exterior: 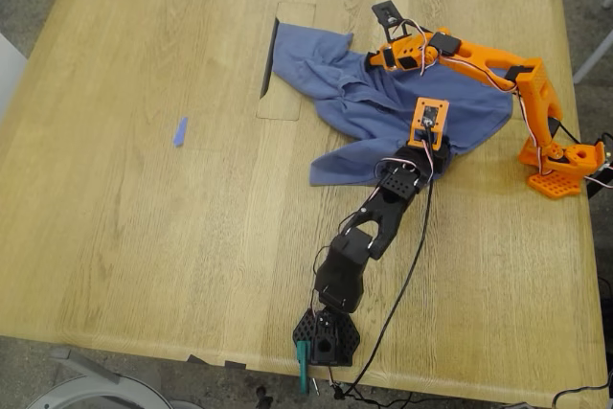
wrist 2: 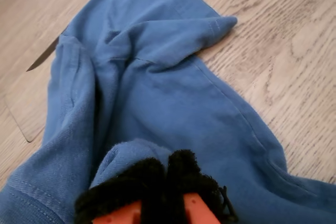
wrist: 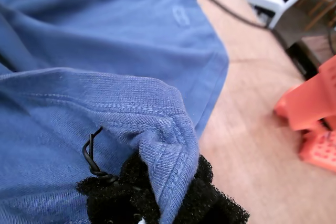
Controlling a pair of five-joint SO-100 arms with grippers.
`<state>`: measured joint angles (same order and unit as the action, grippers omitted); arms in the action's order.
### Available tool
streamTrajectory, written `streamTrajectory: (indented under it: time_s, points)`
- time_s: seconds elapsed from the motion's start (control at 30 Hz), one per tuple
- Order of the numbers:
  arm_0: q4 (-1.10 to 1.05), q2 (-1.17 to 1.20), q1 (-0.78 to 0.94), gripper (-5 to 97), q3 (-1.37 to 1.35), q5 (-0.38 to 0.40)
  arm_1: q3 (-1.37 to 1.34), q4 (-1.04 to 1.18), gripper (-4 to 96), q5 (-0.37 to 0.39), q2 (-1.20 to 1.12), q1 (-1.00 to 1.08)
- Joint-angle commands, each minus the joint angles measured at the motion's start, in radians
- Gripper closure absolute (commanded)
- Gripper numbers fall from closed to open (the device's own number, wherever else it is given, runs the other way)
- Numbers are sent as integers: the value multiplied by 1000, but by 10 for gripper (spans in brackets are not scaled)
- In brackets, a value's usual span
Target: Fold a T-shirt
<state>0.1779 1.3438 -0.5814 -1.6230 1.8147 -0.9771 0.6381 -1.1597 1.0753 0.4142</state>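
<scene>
The slate-blue T-shirt (exterior: 383, 107) lies crumpled on the wooden table, right of centre in the exterior view, with one part spread toward the table cutout. My first gripper (exterior: 429, 147), on the black arm, is shut on a stitched hem of the T-shirt (wrist: 131, 93); its black pads (wrist: 199, 192) pinch the edge (wrist: 170, 182). My second gripper (exterior: 372, 58), on the orange arm, sits at the far side of the cloth. Its black pads (wrist 2: 184, 174) are pressed together with a fold of the T-shirt (wrist 2: 173, 103) bunched against them. No chest print shows.
A rectangular cutout (exterior: 283, 102) in the tabletop lies partly under the shirt. A tiny blue scrap (exterior: 180, 131) rests at the exterior view's left. The orange arm's base (exterior: 560, 170) stands by the exterior view's right table edge, and the black arm's base (exterior: 326, 337) by the near edge.
</scene>
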Motion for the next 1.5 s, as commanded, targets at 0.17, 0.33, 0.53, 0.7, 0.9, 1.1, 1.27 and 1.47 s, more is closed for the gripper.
streamTrajectory:
  time_s: [0.17,0.33,0.53,0.7,0.9,1.1,1.27,1.47]
  points:
    - [-98,-186,28,918,264,3,-23,-26,907,-5,46,8]
    - [-121,-219,34,891,264,-5,-97,-37,907,-6,91,11]
    - [-120,-239,37,586,288,-32,-210,-69,902,-9,152,15]
    - [-69,-267,51,415,368,-86,-227,-61,901,-11,167,12]
    - [17,-307,23,391,503,-92,-227,-51,902,-11,172,9]
    - [117,-307,-54,391,509,-100,-227,-40,902,-12,179,11]
    - [181,-327,-115,394,500,-95,-227,-31,902,-15,186,17]
    - [230,-370,-135,381,500,-110,-230,-29,900,-15,187,18]
